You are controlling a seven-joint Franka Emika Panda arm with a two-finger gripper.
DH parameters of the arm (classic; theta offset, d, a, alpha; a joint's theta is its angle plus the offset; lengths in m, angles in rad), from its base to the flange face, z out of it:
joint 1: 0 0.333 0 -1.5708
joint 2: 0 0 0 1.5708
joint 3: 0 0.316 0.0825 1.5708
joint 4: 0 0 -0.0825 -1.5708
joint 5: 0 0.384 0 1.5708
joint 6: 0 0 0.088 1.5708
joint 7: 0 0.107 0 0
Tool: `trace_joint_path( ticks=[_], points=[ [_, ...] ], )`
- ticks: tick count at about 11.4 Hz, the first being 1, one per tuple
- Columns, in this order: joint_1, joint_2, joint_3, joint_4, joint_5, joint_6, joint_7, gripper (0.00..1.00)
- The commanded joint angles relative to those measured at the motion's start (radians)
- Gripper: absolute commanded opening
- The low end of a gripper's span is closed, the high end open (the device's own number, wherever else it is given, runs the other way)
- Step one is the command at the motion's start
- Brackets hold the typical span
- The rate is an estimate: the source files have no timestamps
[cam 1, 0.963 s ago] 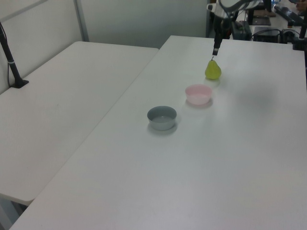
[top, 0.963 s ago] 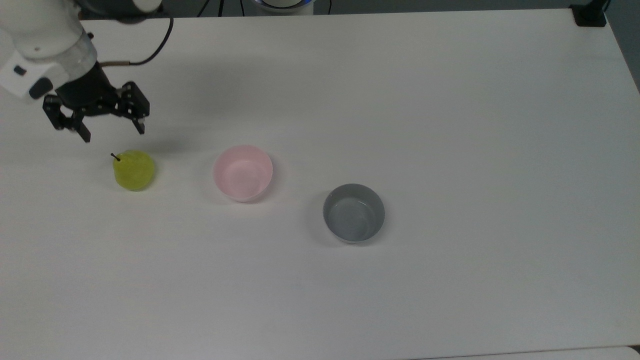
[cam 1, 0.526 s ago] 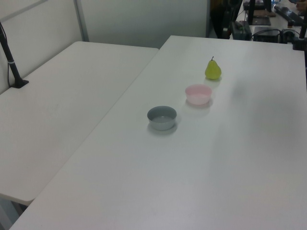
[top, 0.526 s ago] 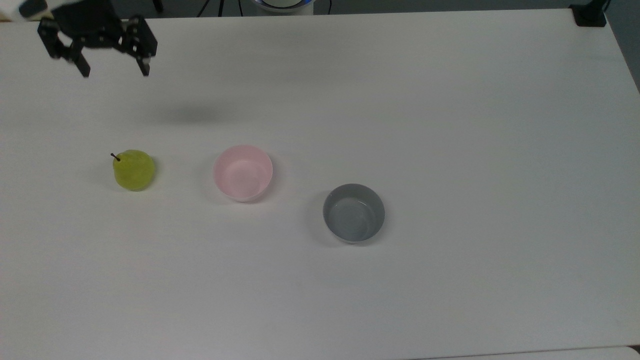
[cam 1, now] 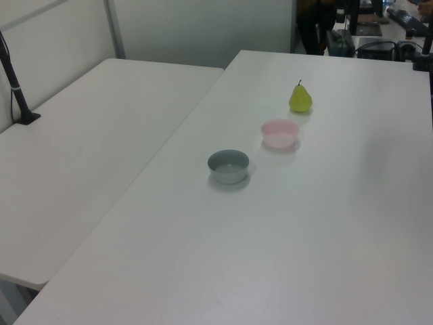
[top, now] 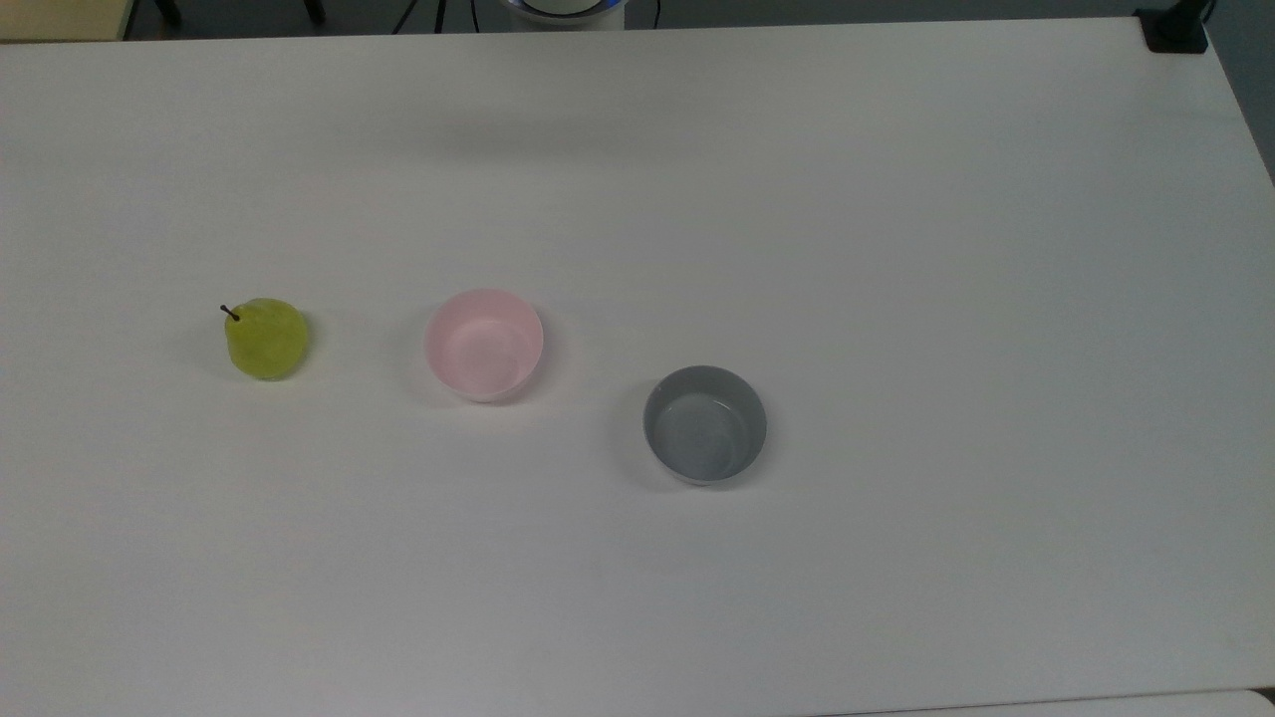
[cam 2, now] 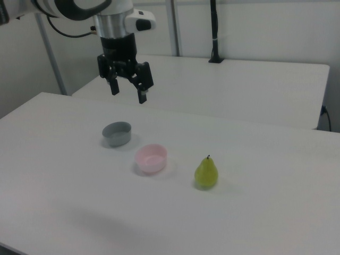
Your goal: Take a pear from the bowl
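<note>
Yellow-green pear (cam 2: 206,173) stands upright on the table (top: 896,249), just beside the pink bowl (cam 2: 151,158), which is empty. Gripper (cam 2: 127,87) hangs high above the table, fingers spread wide, holding nothing. Looks like the lift-out is done.

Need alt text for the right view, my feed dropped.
A pear stands upright on a white table, outside the empty pink bowl beside it. A grey bowl sits past the pink one, and the open end effector hangs above the table, holding nothing.
</note>
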Motion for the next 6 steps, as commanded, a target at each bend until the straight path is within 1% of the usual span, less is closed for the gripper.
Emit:
trace_joint_path(
  ticks=[1, 2, 3, 4, 5, 6],
  points=[
    [0.091, -0.027, -0.019, -0.046, -0.013, 0.001, 0.023, 1.0],
    [0.092, -0.028, -0.017, -0.047, -0.007, 0.027, 0.02, 1.0],
    [0.094, -0.048, -0.017, -0.069, 0.01, 0.079, 0.018, 1.0],
    [0.099, -0.065, -0.016, -0.116, 0.039, 0.15, 0.012, 1.0],
    [0.099, -0.074, -0.01, -0.139, 0.04, 0.187, 0.012, 1.0],
    [0.097, -0.075, -0.008, -0.138, 0.04, 0.187, 0.011, 1.0]
  ],
)
